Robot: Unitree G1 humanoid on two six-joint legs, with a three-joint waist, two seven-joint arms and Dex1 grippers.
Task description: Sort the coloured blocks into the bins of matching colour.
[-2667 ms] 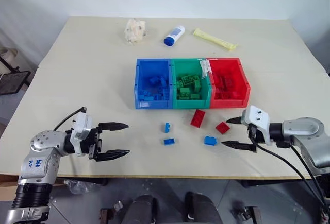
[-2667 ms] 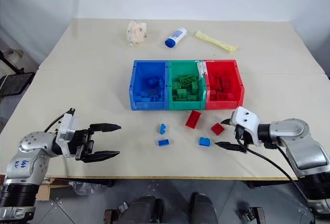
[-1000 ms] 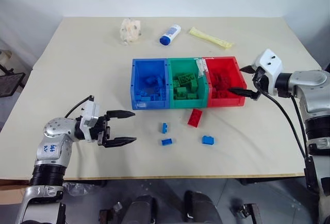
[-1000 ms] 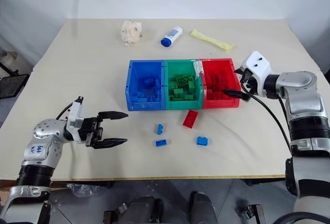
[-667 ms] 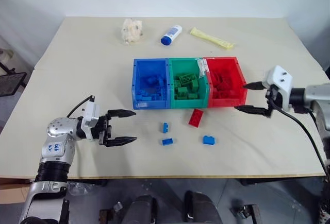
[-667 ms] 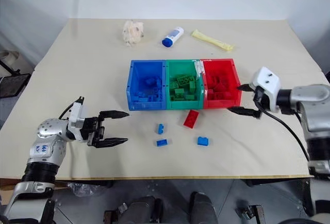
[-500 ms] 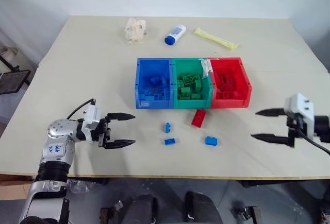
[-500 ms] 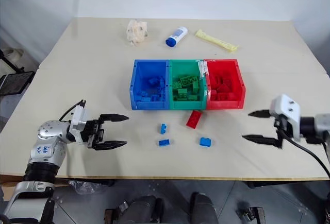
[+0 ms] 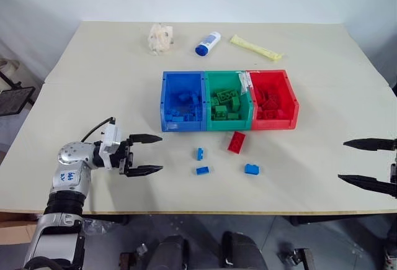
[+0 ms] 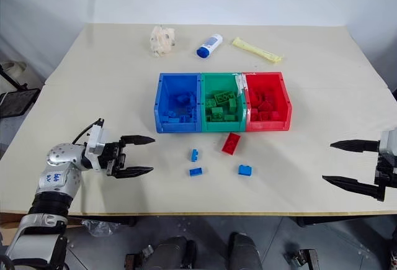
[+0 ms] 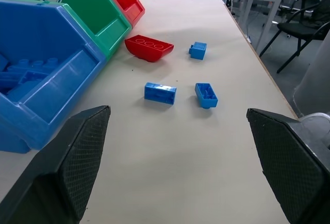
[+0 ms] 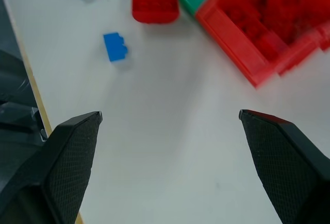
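Right gripper (image 10: 353, 166): jaws apart, empty, now pulling back to the table's (image 9: 93, 84) right edge after leaving the red bin (image 9: 271, 99). Small red block gone from table. Remaining before the bins: one red block (image 9: 236, 141), three blue blocks (image 9: 251, 169). Left gripper (image 9: 147, 154): jaws apart, idling near front-left edge.

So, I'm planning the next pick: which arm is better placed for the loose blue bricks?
Probably the left. The left gripper is open, level with the bricks, pointing at the nearest blue brick. The right gripper, also open, sits back at the table's right edge, farther away.
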